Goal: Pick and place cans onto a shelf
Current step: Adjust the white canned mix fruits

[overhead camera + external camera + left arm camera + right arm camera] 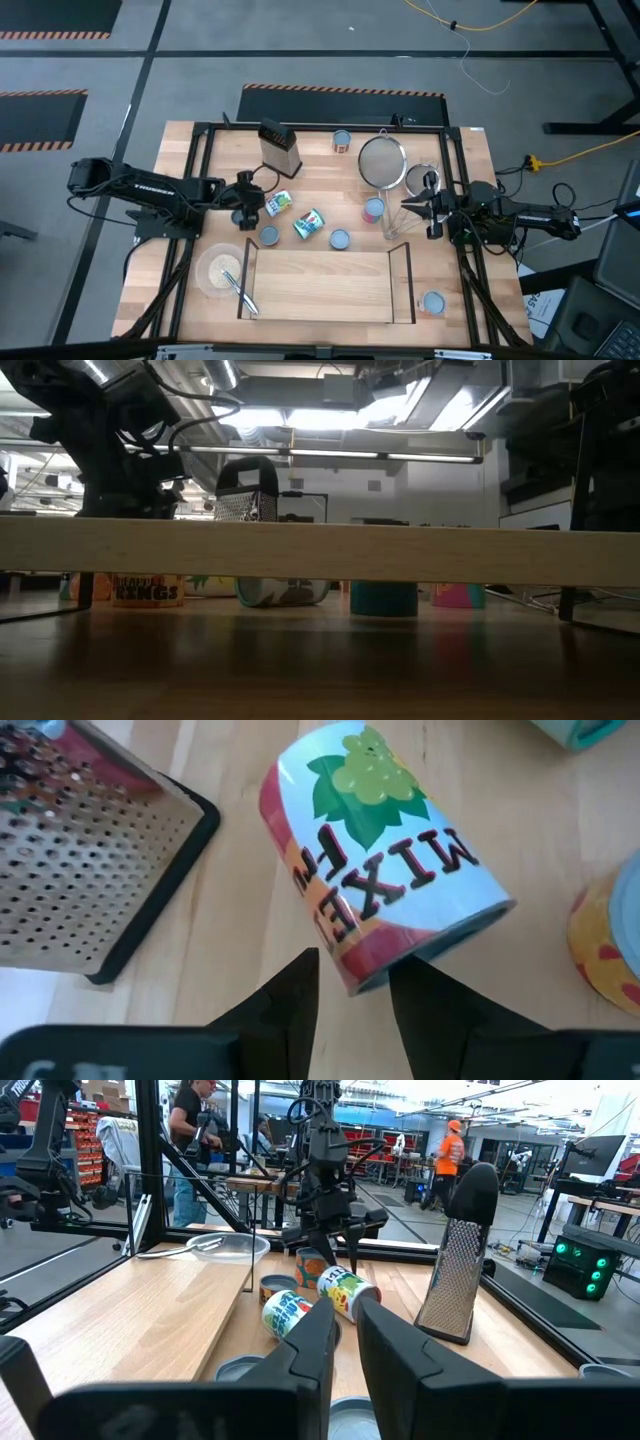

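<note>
Left gripper (247, 203) is being held low over the wooden tabletop (320, 170), just beside a can lying on its side (385, 850), with its two dark fingers (290, 1010) parted and nothing clamped between them; the tin's lower rim is seen lying at the gap between the fingertips. Its arm is being extended horizontally from the table's left edge. Right gripper (432, 208) is being held near the right edge, its arm stretched in level from the right, with the fingers (300, 1355) drawn close together and a narrow gap between them; no object is being gripped. A box grater (281, 148) is seen standing behind the left gripper, and two wire-mesh strainers (383, 160) are lying near the right gripper. Further cans (309, 223) are scattered across the middle of the table, some upright and some tipped over, and none is resting on the shelf (320, 285), which is standing at the front with black uprights at each short end. A pale bowl (220, 268) with a utensil is placed left of the shelf. Behind the table, a workshop with black frames, ceiling lights and people (190, 1140) standing is being shown.
</note>
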You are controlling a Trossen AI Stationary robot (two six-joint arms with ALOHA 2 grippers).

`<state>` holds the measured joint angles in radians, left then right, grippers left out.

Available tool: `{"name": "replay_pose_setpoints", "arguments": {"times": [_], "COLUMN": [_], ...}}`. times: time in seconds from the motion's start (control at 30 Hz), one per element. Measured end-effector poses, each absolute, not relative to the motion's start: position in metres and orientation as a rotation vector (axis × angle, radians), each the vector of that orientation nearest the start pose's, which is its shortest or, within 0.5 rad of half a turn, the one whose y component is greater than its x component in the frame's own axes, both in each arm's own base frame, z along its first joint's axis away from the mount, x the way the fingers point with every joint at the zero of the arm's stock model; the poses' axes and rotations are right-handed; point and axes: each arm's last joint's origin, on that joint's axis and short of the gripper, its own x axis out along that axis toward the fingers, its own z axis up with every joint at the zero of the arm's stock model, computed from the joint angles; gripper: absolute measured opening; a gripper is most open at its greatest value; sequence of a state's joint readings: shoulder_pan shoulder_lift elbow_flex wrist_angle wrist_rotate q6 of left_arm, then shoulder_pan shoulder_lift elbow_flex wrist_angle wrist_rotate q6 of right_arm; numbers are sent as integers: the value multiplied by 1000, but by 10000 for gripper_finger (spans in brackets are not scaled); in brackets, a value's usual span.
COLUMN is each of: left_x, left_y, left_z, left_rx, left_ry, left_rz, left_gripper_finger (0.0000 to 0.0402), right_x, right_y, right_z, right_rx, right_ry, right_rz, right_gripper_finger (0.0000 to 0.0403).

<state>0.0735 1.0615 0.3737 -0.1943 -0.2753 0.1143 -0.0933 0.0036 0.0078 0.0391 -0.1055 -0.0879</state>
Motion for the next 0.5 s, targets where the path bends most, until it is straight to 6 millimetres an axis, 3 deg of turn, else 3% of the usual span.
{"name": "replay_pose_setpoints", "arguments": {"times": [0.4,0.5], "left_x": [179,180], "left_y": [21,21], "left_z": [152,153], "left_rx": [195,189], "left_ry": [891,875], "left_rz": [278,282], "left_gripper_finger": [14,7], "right_x": [97,97], "right_y": [-6,-6], "right_z": [170,170], "right_rx": [-92,-92], "right_ry": [-44,-44], "right_rz": [10,10], "right_gripper_finger": [55,55]}}
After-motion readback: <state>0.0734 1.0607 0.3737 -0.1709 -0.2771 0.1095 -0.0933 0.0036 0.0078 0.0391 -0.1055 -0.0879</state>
